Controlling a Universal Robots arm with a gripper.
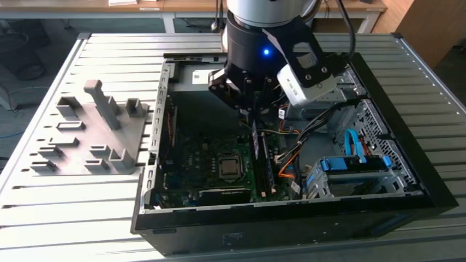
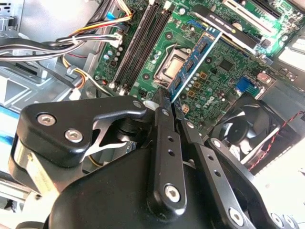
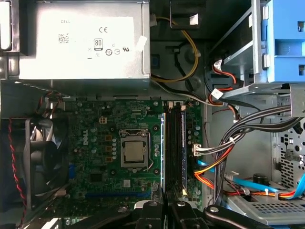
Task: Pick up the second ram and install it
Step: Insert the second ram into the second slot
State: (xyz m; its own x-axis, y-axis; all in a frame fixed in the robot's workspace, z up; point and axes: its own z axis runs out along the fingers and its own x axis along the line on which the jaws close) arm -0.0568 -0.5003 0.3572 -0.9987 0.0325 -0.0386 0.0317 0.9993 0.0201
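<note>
Hanging over the open computer case [image 1: 291,218] in the exterior view, the gripper [image 1: 250,112] grips the second ram [image 1: 255,142], which shows as a thin dark strip above the motherboard. A grey fixture [image 1: 87,147] lies on the table [image 1: 58,229] towards the exterior view's left, right beside the case.

In the second wrist view the black fingers [image 2: 164,119] are pressed together on the near end of the blue-green stick [image 2: 198,57], which passes over the board beside the CPU socket [image 2: 174,64], with the memory slots [image 2: 143,38] on the socket's far side and a fan [image 2: 243,126] nearby.

In the first wrist view the stick [image 3: 163,152] appears edge-on, parallel to the slots [image 3: 175,143] and just beside them, between them and the socket [image 3: 133,152]. I cannot tell whether it touches a slot.
</note>
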